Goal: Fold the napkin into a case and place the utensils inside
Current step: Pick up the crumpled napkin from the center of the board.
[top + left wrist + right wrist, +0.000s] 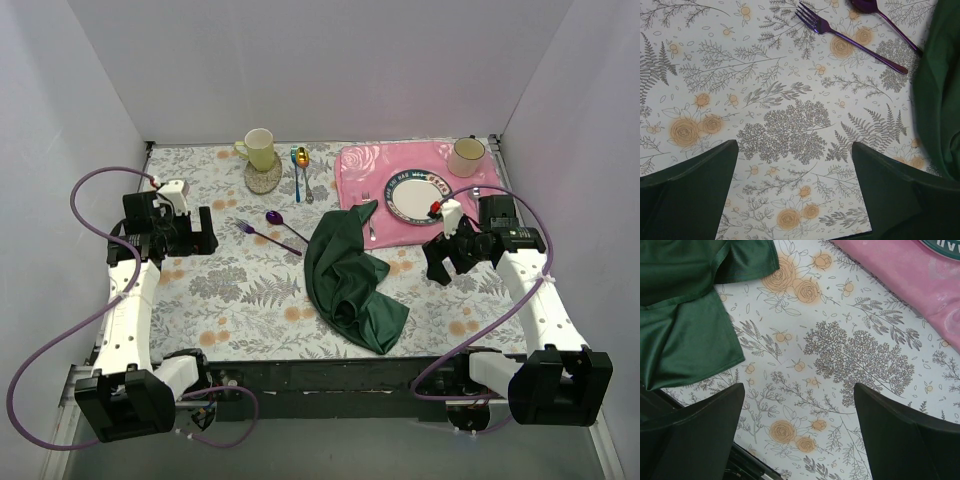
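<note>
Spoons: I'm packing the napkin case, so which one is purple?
The purple spoon beside the matching fork, left of the napkin; the blue and gold spoons lie farther back by the yellow cup.

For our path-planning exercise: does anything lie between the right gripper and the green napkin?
Nothing visible does. The open right gripper hovers over bare flowered tablecloth, and the napkin lies close beside it with only that tablecloth between.

Bright, even light from above — shadows are faint and soft. Both wrist views are sharp on the tablecloth (790, 100); the napkin (685, 345) carries a mild sheen.
</note>
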Controlling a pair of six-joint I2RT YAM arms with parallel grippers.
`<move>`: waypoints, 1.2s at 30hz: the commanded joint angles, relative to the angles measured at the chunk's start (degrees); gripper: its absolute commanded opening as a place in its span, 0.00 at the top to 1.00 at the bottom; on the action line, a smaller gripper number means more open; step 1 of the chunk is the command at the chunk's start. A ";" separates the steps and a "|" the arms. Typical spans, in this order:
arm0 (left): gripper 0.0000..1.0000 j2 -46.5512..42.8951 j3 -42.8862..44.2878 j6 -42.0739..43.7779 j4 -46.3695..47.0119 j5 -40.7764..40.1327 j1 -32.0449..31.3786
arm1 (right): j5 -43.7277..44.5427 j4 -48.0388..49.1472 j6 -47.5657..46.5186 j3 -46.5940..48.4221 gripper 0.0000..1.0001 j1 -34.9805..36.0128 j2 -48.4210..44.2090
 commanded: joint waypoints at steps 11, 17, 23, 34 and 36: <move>0.02 14.67 8.36 3.84 7.77 11.17 -19.49 | -7.88 4.79 7.82 -0.54 0.01 -0.23 5.29; 0.02 25.85 10.37 1.20 17.35 1.65 -33.75 | -8.50 5.23 9.84 0.08 0.02 -0.14 7.49; 0.05 38.42 16.35 3.22 18.94 -1.59 -41.58 | -9.46 5.93 10.81 0.42 0.03 -0.05 9.42; 0.93 46.08 16.27 4.54 17.11 1.48 -46.85 | -10.52 5.84 11.25 2.10 0.09 -0.05 13.20; 1.00 45.12 16.45 3.93 14.91 1.91 -47.38 | -10.26 5.76 10.99 2.27 0.11 -0.05 13.64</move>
